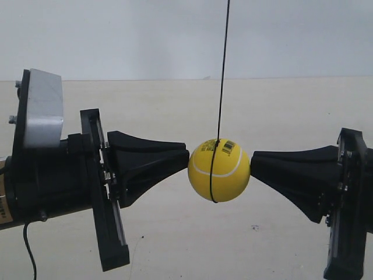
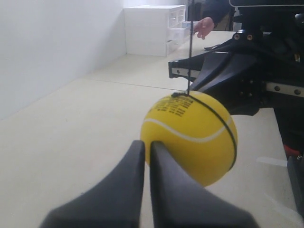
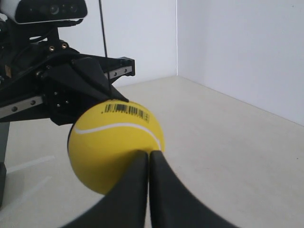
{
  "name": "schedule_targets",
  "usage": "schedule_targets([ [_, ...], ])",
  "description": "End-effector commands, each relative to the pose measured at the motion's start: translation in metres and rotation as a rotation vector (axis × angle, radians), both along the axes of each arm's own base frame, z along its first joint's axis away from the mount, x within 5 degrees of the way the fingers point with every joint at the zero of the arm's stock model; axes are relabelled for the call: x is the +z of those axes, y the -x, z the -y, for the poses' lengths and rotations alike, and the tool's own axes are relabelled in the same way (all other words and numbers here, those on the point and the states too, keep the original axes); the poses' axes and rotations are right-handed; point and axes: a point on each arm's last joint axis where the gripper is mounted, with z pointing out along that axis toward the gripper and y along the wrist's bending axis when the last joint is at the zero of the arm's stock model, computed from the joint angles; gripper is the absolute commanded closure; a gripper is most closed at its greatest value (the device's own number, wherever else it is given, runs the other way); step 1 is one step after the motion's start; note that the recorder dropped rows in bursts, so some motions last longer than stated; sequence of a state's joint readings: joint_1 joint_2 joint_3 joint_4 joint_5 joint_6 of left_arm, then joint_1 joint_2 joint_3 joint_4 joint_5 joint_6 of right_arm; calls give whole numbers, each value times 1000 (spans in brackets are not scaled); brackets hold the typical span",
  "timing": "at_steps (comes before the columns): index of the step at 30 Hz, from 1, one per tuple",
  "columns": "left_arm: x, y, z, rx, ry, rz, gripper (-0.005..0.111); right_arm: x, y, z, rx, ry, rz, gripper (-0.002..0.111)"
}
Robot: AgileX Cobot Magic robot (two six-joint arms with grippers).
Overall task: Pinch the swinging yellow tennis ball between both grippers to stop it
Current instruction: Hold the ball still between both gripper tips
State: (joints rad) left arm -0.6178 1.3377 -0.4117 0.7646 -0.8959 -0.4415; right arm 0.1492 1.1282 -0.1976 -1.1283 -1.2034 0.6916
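Observation:
The yellow tennis ball (image 1: 218, 170) hangs on a thin black string (image 1: 222, 70) above the beige table. It sits between both grippers, and each closed tip touches one side of it. My left gripper (image 1: 185, 156), the one with the silver-grey box (image 1: 42, 108), is at the exterior view's left. My right gripper (image 1: 254, 162) is opposite. In the left wrist view the left gripper (image 2: 147, 145) is shut, its tips against the ball (image 2: 199, 142) on its printed side. In the right wrist view the right gripper (image 3: 149, 154) is shut against the ball (image 3: 109, 147) below the barcode.
A white drawer unit (image 2: 154, 28) stands at the far end of the table by the white wall, with a person's hand (image 2: 205, 26) beside it. A black cable (image 1: 29, 251) hangs under the left arm. The beige table (image 1: 245, 245) lies below the ball.

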Motion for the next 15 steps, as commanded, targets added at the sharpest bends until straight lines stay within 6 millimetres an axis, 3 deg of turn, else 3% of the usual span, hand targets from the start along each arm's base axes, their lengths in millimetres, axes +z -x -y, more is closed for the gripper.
schedule_targets([
  [1,-1,4,1,-23,4,-1,102,2,1,-1,22,-7,9,108],
  [15,-6,-1,-3,50,-61,-21,102,0,-1,0,0,8,6,108],
])
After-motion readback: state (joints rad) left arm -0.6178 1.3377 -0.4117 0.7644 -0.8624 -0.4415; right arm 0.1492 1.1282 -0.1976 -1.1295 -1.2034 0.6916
